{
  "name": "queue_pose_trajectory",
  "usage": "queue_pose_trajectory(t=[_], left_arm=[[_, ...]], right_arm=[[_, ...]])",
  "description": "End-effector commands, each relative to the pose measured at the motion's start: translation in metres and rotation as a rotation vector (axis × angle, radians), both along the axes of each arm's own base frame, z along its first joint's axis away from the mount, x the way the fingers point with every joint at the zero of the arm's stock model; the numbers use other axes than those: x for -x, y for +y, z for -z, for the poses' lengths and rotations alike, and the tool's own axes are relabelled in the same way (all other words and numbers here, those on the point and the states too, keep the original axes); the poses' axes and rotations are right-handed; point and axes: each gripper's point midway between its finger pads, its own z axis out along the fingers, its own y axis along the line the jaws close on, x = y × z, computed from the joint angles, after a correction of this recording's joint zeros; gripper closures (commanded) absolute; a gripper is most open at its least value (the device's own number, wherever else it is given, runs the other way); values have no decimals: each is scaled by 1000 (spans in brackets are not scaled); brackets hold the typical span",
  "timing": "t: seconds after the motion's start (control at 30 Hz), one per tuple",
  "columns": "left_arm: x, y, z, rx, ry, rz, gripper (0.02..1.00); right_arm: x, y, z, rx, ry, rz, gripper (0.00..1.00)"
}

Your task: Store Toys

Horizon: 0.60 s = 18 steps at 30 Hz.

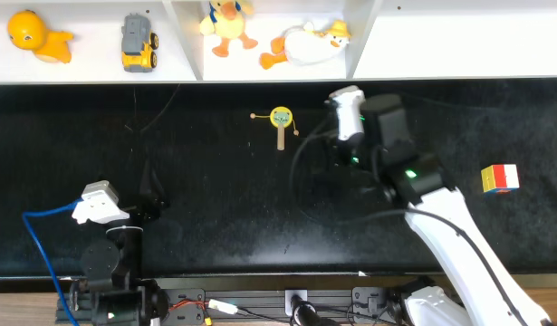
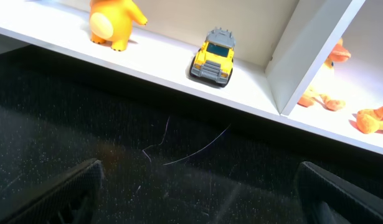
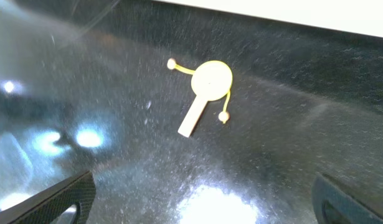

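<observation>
Robot lab: blk worktop (image 1: pixel 215 199), toy shelf (image 1: pixel 97 74)

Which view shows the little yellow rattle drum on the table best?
The right wrist view: the rattle drum lies close, with disc, handle and both bead strings distinct. The top view shows it small, flat on the black table. The left wrist view faces the shelf.

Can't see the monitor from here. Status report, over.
Left gripper open, empty. Right gripper open, rattle drum ahead on table, untouched. Cube also unstored. Path clear.
</observation>
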Motion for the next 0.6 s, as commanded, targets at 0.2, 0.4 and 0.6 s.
queue_pose_trajectory(t=[0.2, 0.4, 0.6], left_arm=[[0, -4, 1, -19, -5, 22, 20], [0, -4, 1, -19, -5, 22, 20], [0, -4, 1, -19, -5, 22, 20]], right_arm=[[-4, 38, 35, 121, 96, -70, 31], [-7, 56, 57, 147, 158, -69, 25], [-13, 70, 73, 163, 203, -57, 23]])
